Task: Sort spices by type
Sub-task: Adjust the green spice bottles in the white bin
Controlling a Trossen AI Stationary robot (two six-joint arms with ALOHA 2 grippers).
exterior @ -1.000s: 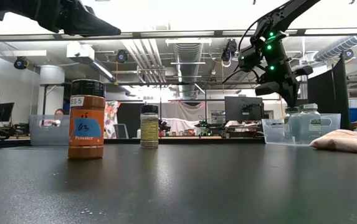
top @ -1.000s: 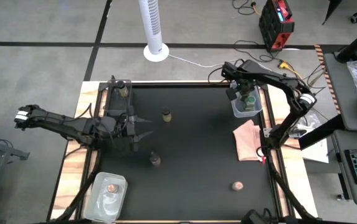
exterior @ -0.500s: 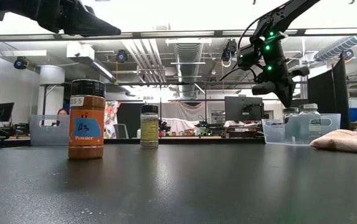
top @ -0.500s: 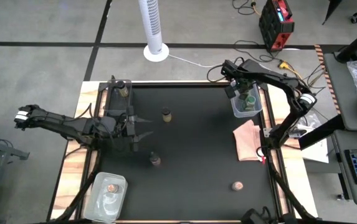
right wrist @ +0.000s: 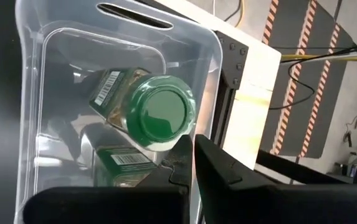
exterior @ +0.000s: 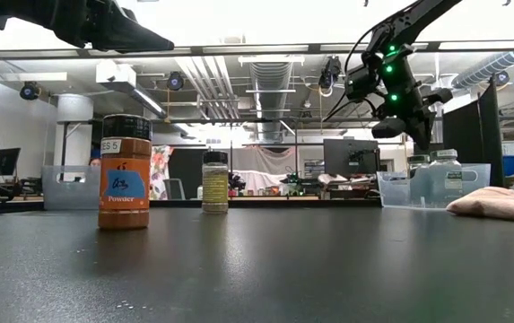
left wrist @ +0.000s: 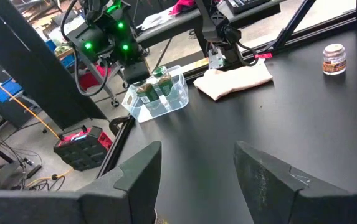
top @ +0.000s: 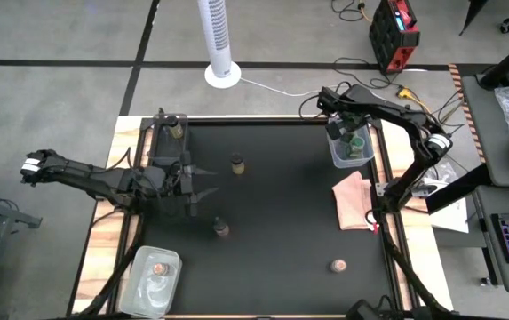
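Right gripper hangs clenched and empty just above the clear plastic tub at the far right edge of the black worktop. Inside that tub you can see two green-lidded spice jars, one leaning over the other. Your risk here is snagging: with the fingers this close to the tub wall, a careless pull sideways could catch the rim and drag or tip the tub, spilling the sorted pair.

Further out, a yellowish jar with a dark lid stands at the worktop's middle, an orange-brown jar with a dark lid nearer the front, and a pinkish-topped jar at front right. A folded pink cloth lies beside the tub.

Left gripper hovers at the left, wide open, holding nothing you can see.
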